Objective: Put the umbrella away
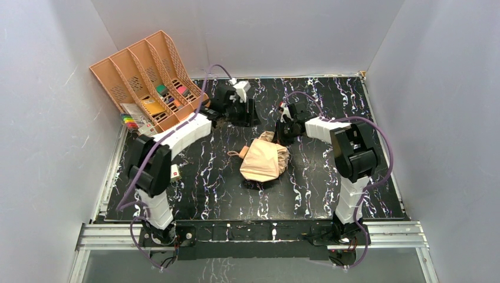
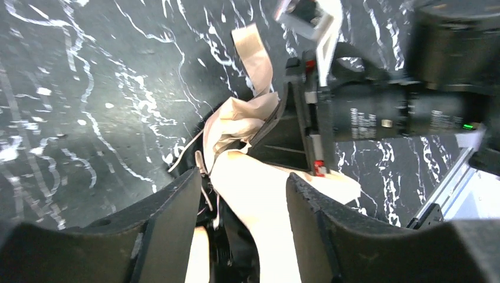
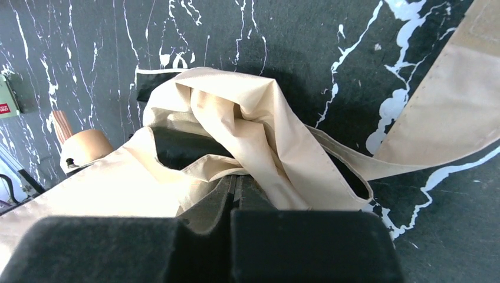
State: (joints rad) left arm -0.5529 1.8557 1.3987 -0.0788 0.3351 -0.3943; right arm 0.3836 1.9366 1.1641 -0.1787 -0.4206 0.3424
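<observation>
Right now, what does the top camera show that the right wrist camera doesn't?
Only the top view shows the peach file tray at the rear left and the whole umbrella lying mid-table. Only the right wrist view shows, close up, the right gripper shut on a fold of the fabric. Both show the umbrella's beige fabric on the black marbled table.

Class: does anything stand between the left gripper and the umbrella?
Nothing visible does. The left gripper is open, with fabric of the umbrella showing directly between its fingers. The right gripper is shut on that fabric.
</observation>
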